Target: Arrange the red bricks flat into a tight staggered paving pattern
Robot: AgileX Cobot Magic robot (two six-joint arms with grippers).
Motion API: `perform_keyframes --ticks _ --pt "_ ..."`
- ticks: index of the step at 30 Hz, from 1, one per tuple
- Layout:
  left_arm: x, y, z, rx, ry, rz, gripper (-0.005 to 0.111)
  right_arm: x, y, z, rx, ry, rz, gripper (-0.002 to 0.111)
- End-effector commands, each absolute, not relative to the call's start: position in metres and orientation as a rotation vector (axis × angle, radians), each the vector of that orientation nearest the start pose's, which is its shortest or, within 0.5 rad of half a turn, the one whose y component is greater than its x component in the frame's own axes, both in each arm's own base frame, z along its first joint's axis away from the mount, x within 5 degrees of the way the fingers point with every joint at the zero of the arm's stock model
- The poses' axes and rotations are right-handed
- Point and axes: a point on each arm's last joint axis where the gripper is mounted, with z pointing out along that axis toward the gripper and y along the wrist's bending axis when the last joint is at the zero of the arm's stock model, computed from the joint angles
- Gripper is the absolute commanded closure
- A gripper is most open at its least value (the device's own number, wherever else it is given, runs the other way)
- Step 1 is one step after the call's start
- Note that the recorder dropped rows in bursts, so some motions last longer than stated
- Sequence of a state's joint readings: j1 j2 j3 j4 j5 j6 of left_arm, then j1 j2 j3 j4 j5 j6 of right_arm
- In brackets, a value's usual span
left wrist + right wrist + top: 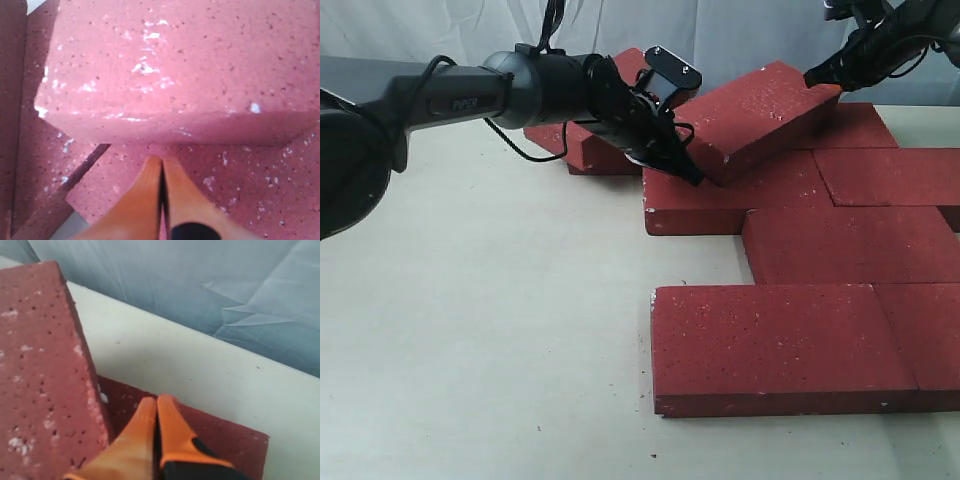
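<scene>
Several red bricks lie flat in staggered rows on the right, among them a near one (770, 345) and a middle one (840, 245). One red brick (760, 115) rests tilted on top of them, its far right end raised. My left gripper (695, 178) is shut, its tips against the low end of that brick. In the left wrist view the shut tips (161, 159) touch the foot of the brick's end face (175, 125). My right gripper (810, 78) is shut at the raised end. In the right wrist view it (156, 401) sits beside the tilted brick (40, 365), over a flat brick (225, 440).
More red bricks (585, 145) lie at the back left, behind my left arm. The pale table (490, 330) stretches left and forward. A grey cloth backdrop (200, 290) hangs behind the table's far edge.
</scene>
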State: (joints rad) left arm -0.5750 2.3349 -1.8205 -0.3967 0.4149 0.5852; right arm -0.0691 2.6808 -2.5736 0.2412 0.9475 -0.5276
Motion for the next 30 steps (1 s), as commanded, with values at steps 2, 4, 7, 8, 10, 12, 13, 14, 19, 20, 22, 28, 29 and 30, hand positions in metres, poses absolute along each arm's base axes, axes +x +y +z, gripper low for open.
perform_keyframes --ticks 2,4,7,8,10,12,13,14,19,20,22,28,29,30 --pt "0.433 -0.301 0.157 0.971 2.152 -0.368 0.107 0.567 -0.017 0.165 -0.545 2.475 0.108 0.109" --pt "0.435 -0.302 0.159 0.944 2.131 -0.368 0.107 0.566 -0.017 0.170 -0.548 2.473 0.108 0.109" --pt "0.439 -0.303 0.165 0.909 2.099 -0.369 0.107 0.564 -0.016 0.181 -0.555 2.471 0.113 0.109" --pt "0.440 -0.303 0.167 0.899 2.092 -0.373 0.107 0.563 -0.016 0.185 -0.558 2.470 0.113 0.109" --pt "0.441 -0.305 0.171 0.875 2.085 -0.392 0.107 0.560 -0.014 0.195 -0.559 2.460 0.137 0.109" --pt "0.441 -0.306 0.173 0.873 2.089 -0.406 0.107 0.557 -0.012 0.205 -0.570 2.454 0.156 0.109" --pt "0.441 -0.306 0.174 0.877 2.091 -0.410 0.107 0.555 -0.012 0.209 -0.579 2.453 0.164 0.109" --pt "0.441 -0.306 0.175 0.880 2.093 -0.412 0.107 0.553 -0.011 0.214 -0.585 2.453 0.175 0.109" --pt "0.437 -0.303 0.197 0.939 2.057 -0.375 0.107 0.541 -0.008 0.233 -0.662 2.482 0.198 0.109" --pt "0.435 -0.303 0.203 0.943 2.052 -0.376 0.107 0.540 -0.006 0.238 -0.679 2.470 0.190 0.109" --pt "0.430 -0.300 0.220 0.953 2.049 -0.391 0.107 0.537 0.001 0.254 -0.682 2.450 0.164 0.109" --pt "0.408 -0.281 0.245 1.000 2.103 -0.318 0.107 0.505 0.051 0.287 -0.750 2.496 0.112 0.109" --pt "0.403 -0.278 0.247 1.004 2.111 -0.314 0.107 0.497 0.057 0.292 -0.759 2.501 0.124 0.109" --pt "0.397 -0.273 0.248 1.010 2.121 -0.311 0.107 0.488 0.061 0.296 -0.759 2.520 0.139 0.109"
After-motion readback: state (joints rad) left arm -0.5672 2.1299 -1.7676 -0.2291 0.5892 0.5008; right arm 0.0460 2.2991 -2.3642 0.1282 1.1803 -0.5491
